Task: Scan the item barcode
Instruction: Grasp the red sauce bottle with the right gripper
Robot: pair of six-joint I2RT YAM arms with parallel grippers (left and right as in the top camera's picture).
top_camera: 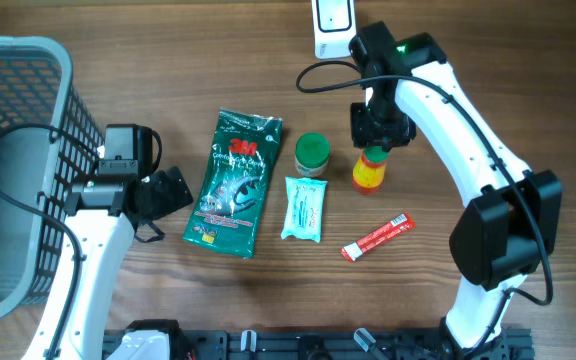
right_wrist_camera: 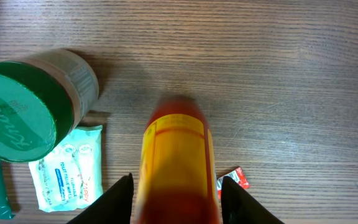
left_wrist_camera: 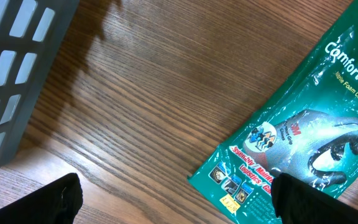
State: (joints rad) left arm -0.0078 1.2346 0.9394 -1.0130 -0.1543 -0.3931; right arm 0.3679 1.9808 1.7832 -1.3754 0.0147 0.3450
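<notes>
BENCH, MID-SCAN: The R fingers (right_wrist_camera: 120,200) straddle a small sauce bottle (right_wrist_camera: 176,165), one on each side. The bottle is blurred in the wrist view, so whether they clamp it or stand just clear can't be told. The L fingers (left_wrist_camera: 62,200) are spread wide on nothing, above bare wood by the corner of a green glove pack (left_wrist_camera: 303,140).

The bottle (top_camera: 369,170) is right of the bench's centre, toward the far edge, just beside a green-lidded jar (top_camera: 312,153). What looks like a white scanner (top_camera: 330,25) sits at the far edge, near but apart.

To do this step well, prob.: get a square, firm hold on the body, lift clear of the jar, then turn the label's code side to the scanner window and hold steady. The round, slick wall may twist in the grip.

The bottle has an orange-red body, a yellow label band and a green cap end. No barcode is visible from here.
</notes>
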